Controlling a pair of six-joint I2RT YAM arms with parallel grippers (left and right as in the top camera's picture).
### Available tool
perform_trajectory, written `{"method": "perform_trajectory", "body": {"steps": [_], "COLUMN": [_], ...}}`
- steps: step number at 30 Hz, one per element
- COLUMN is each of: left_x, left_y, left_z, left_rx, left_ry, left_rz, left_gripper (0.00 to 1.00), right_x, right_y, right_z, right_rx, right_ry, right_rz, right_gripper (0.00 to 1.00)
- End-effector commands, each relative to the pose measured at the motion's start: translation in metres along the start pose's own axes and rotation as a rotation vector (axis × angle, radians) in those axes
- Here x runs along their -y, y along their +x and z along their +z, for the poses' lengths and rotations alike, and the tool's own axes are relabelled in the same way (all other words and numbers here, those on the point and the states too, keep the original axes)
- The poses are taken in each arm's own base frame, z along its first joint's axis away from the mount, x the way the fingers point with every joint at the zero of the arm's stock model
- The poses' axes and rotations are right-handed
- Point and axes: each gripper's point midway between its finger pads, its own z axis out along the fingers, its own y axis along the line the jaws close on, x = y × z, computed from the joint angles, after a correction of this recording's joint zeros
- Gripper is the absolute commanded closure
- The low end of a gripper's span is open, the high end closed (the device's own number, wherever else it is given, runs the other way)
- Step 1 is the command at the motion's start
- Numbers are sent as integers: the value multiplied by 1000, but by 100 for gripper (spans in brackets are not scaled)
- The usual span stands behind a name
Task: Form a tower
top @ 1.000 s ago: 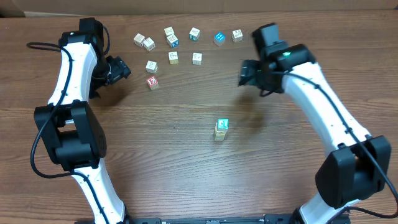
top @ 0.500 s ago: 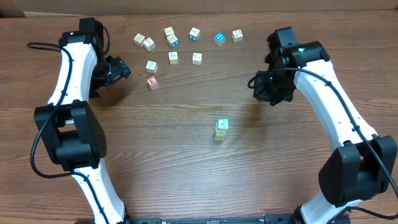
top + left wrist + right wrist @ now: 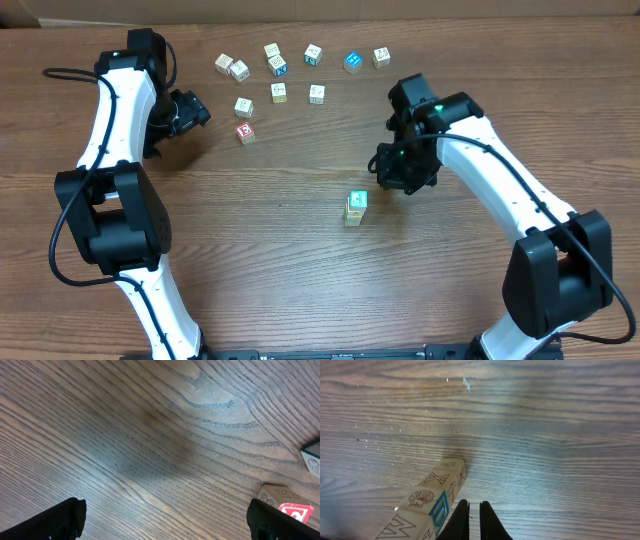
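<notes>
The tower (image 3: pixel 356 207), a narrow stack of letter cubes with a teal face on top, stands in the middle of the table. My right gripper (image 3: pixel 389 176) hangs just to its right, shut with nothing between its fingers. In the right wrist view the tower (image 3: pixel 427 505) rises at lower left, and the shut right gripper (image 3: pixel 473 512) sits right beside its upper cube; I cannot tell whether they touch. My left gripper (image 3: pixel 193 110) is open over bare wood at the back left, and in its wrist view the left gripper (image 3: pixel 167 521) holds nothing.
Several loose letter cubes lie along the back, among them a blue one (image 3: pixel 352 62) and a red one (image 3: pixel 245 132) near the left gripper. The red cube (image 3: pixel 294 510) shows beside the left gripper's right finger. A brown wall runs behind the table.
The right arm swung from the back right down and left to the tower's side, and its jaws closed empty. The left arm stayed put.
</notes>
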Motion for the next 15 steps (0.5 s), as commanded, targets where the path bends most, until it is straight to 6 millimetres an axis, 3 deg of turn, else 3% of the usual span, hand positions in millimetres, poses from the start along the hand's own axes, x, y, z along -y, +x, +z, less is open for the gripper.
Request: {"method": "perform_trajectory", "body": {"steps": [1,15], "left_x": [2,2], "left_y": [-5,-5], "left_z": [-16,-16], "left_rx": [39,39], "left_ry": [15,15], "left_rz": [16,16], "left_gripper": [0,1], "right_x": [-5,-20], "right_y": [9,18], "right_z": [7,10], "right_rx": [-23,-50], "right_ry": [0,-46], "right_rz": [-11,-42], "right_gripper": [94,94]}}
